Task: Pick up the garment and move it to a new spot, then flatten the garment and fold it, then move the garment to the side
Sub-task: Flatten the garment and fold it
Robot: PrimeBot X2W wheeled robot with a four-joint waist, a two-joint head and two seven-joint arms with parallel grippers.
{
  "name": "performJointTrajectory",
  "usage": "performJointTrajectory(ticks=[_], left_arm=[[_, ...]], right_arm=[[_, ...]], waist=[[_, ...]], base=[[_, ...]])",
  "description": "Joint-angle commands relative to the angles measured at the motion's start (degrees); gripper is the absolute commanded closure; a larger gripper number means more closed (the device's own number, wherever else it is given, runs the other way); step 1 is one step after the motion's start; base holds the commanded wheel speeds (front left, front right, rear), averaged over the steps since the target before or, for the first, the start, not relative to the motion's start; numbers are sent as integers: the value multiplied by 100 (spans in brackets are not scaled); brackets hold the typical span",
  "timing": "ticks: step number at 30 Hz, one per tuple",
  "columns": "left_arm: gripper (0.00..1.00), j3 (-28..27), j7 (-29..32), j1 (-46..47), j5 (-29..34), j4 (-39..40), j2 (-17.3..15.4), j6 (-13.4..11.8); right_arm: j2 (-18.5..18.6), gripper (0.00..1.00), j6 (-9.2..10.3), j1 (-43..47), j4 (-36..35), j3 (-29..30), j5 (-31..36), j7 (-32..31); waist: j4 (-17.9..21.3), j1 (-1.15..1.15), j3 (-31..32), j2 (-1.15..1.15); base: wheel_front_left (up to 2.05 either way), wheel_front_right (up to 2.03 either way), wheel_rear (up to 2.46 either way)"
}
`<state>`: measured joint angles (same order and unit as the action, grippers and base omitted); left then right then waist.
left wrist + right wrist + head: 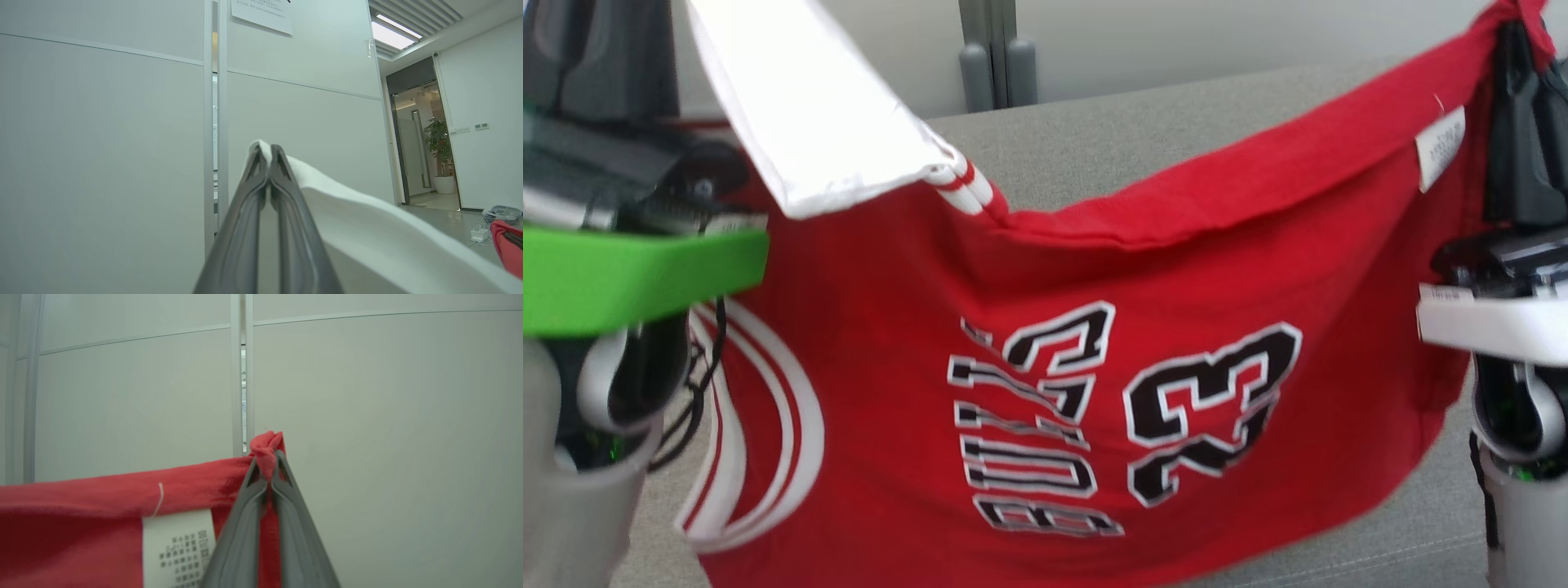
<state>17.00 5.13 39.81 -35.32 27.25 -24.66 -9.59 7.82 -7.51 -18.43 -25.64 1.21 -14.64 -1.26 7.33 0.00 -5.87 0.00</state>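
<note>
Red garment point(1094, 392): hung aloft over grey worktop point(1094, 139); left end effector point(267, 154) clamped on its white panel, right end effector point(269, 465) on a red corner. Step, as judged: relocation. Next: carry away, release.

Both pincers point(267, 152) point(267, 463) tight, seemingly aloft.

Work surface point(1094, 139): grey, felt-like covering (stitched seam lines cross its near right part), reaching back to the pale wall panel point(1176, 33). Whether the lower edge of the garment point(1094, 392) rests on it cannot be told.
</note>
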Motion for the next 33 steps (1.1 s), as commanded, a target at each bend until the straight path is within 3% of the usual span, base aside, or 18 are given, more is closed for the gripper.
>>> performJointTrajectory(ticks=[1,6,11,15,23,33], left_arm=[[100,59,-3,474,65,-341,24,132],[100,305,-80,2200,345,-2069,271,554],[100,105,-890,3958,633,-3818,694,614],[100,138,-1604,4572,709,-4688,1023,777],[100,-26,-2029,3770,477,-5550,1517,1078],[100,-1008,-2030,1871,826,-4682,1947,1444]], right_arm=[[41,100,7,-455,357,-52,-60,88],[-9,100,6,-2303,2055,-75,73,470],[-187,100,6,-4420,3902,166,723,1118],[-281,100,7,-5394,5112,513,1336,1470],[-386,100,6,-5337,6644,721,2141,1644],[-417,100,6,-4476,6664,798,1900,1648]], waist=[[-59,0,-919,0],[-155,0,-1594,0],[-283,0,-2035,0],[-558,0,-2310,0],[-1012,0,-2930,0],[-1004,0,-3131,0]], base=[[0,0,0],[0,0,0],[0,0,0],[0,0,0],[0,0,0],[0,0,0]])
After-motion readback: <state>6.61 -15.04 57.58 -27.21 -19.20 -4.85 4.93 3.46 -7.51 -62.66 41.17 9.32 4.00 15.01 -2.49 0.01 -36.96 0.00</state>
